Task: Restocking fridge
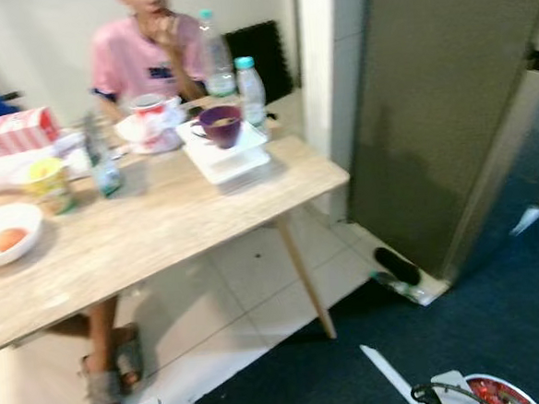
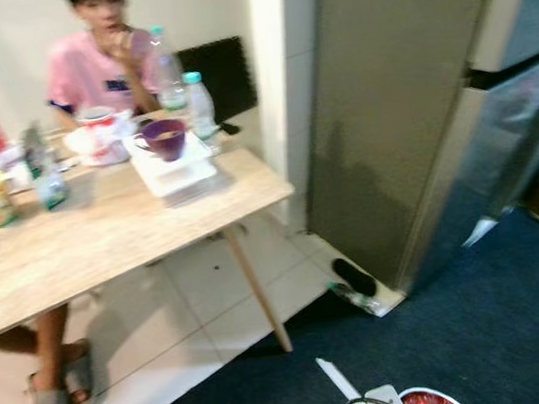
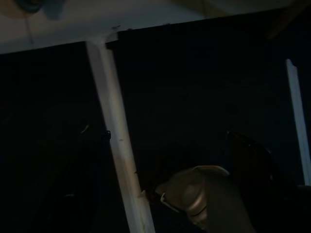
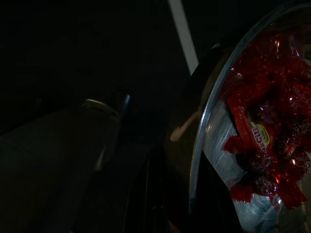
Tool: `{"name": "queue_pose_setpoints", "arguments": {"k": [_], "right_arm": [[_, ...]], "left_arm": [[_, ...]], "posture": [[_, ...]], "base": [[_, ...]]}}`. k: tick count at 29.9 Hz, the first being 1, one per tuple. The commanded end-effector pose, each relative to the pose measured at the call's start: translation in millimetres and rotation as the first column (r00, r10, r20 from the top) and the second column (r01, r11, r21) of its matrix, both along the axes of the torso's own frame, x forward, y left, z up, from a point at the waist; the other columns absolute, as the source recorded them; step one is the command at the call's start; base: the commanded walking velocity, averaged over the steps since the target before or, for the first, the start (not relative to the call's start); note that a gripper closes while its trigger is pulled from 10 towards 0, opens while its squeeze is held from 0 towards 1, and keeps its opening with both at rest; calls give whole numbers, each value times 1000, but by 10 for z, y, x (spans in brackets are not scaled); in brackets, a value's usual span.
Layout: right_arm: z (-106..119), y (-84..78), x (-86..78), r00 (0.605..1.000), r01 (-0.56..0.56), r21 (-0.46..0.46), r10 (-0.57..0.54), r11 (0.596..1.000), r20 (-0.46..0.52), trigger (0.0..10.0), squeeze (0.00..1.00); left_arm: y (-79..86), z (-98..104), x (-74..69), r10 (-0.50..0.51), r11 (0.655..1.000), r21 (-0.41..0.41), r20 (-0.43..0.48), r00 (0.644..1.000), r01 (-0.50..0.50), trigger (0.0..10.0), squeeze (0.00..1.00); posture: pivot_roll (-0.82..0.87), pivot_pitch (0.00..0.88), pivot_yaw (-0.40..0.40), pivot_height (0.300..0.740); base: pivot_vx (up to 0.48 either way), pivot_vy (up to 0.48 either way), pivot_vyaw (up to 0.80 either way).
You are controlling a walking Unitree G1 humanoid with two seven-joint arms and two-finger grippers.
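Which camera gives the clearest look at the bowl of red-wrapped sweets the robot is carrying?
The right wrist view: the metal bowl is close up there, its rim and the red wrappers plain despite the dark. Both eye views catch just a cropped, blurred sliver of it at the bottom edge. The left wrist view gives nothing recognisable of it.

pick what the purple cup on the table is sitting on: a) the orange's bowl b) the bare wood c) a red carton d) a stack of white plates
d: the purple cup stands on a stack of white square plates near the table's corner.
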State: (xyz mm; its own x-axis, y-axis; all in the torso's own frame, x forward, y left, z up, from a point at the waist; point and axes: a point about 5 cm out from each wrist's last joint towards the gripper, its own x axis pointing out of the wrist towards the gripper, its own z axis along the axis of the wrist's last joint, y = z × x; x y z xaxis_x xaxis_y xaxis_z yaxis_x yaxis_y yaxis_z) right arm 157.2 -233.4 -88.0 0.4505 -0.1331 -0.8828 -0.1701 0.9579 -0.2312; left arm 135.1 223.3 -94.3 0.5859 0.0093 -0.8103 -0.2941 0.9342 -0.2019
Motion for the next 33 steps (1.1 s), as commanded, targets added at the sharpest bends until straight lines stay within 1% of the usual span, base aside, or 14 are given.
{"name": "queue_pose_setpoints", "arguments": {"k": [1, 5, 6, 7, 11, 13, 15, 18, 21, 24, 28, 33], "right_arm": [[-5, -8, -17, 1000, 0, -13, 0, 1000, -1, 10000, 0], [-15, -17, -46, 1000, -7, -29, 6, 1000, -13, 10000, 0], [-11, -45, -51, 1000, -9, -66, 8, 998, -13, 10000, 0], [-3, -45, -30, 1000, -7, -73, 7, 997, -6, 10000, 0], [20, -36, 30, 1000, -9, -67, 10, 998, 14, 10000, 0], [37, -41, 66, 999, -30, -71, 32, 997, 21, 10000, 0], [46, -50, 79, 999, -38, -74, 40, 997, 23, 10000, 0], [62, -64, 111, 997, -70, -85, 72, 994, 17, 10000, 0], [80, -91, 135, 998, -62, -88, 64, 994, 22, 10000, 0], [85, -104, 138, 997, -66, -94, 68, 993, 22, 10000, 0], [76, -102, 119, 997, -75, -97, 76, 992, 13, 10000, 0], [52, -68, 86, 997, -78, -89, 78, 993, 5, 10000, 0]], "left_arm": [[-40, -5, 12, -25, 1000, -2, -5, 1000, 25, 10000, 0], [-32, -2, 18, -25, 1000, 2, -5, 1000, 25, 10000, 0], [-26, 6, 31, -42, 999, -1, 2, 999, 42, 10000, 0], [-7, 10, 30, -28, 1000, -4, 4, 1000, 28, 10000, 0], [13, 12, 24, -9, 1000, -7, 5, 1000, 9, 10000, 0], [-10, 1, 7, -15, 1000, -11, 0, 1000, 15, 10000, 0], [-49, -15, -16, -1, 999, -43, -6, 1000, 1, 10000, 0], [-153, -26, 10, 17, 996, -88, 3, 1000, -17, 10000, 0], [-237, -33, 27, 10, 993, -118, 6, 1000, -10, 10000, 0], [-260, -39, 19, -11, 993, -120, 0, 1000, 11, 10000, 0], [-217, -26, 34, 1, 993, -115, 12, 1000, 0, 10000, 0], [-161, -26, 8, 18, 994, -107, 5, 1000, -17, 10000, 0]], "posture": [[-12, 1, 35, 740], [-4, 0, 34, 740], [-3, 0, 31, 740], [-2, 0, 26, 740], [-14, 0, 18, 740], [-17, 0, 11, 740], [-17, 0, 5, 740], [-18, 0, -8, 740], [-30, 0, -11, 740], [-30, 0, -2, 740], [-27, 0, 1, 740], [-26, 0, 4, 740]], "base": [[0, 0, 794], [0, 0, 794], [0, 0, 0], [0, 0, 0], [0, 0, 0], [0, 0, 0], [0, 0, 0], [0, 0, 0], [0, -286, 0], [0, -326, 0], [0, -353, 0], [0, -362, 0]]}}
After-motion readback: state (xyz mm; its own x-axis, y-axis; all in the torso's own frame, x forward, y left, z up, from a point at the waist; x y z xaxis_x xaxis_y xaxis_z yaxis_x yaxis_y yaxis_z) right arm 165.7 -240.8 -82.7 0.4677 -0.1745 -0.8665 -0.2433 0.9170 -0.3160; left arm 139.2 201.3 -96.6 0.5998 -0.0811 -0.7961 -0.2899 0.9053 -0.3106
